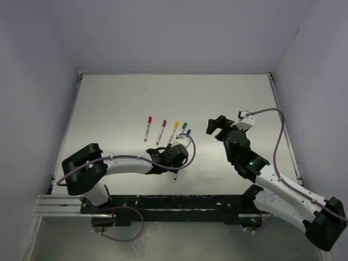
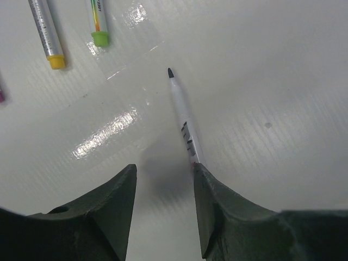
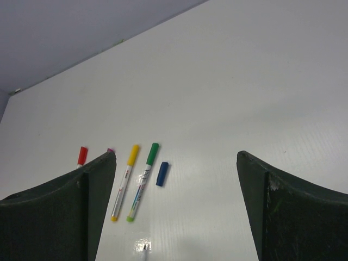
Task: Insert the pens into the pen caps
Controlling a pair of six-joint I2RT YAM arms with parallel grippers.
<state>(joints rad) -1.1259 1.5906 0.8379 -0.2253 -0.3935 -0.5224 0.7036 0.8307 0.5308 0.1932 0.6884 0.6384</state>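
Observation:
An uncapped pen (image 2: 184, 120) with a dark tip lies flat on the white table, tip pointing away, its barrel running under the inner edge of my left gripper's right fingertip (image 2: 204, 182). The left gripper (image 2: 164, 167) is open and low over the table, with nothing in the gap. From above, the pen's rear end (image 1: 175, 175) sticks out below the left gripper (image 1: 175, 157). A loose blue pen cap (image 3: 161, 174) (image 1: 188, 132) lies just right of the capped green pen (image 3: 142, 185). My right gripper (image 3: 176, 156) (image 1: 213, 126) hovers wide open and empty to their right.
Capped red (image 1: 148, 128), purple (image 1: 161, 131), yellow (image 1: 173, 132) and green (image 1: 182, 130) pens lie in a row on the table's middle. Grey walls close the table (image 1: 239, 98) at the back and sides. A black rail (image 1: 179, 204) runs along the near edge.

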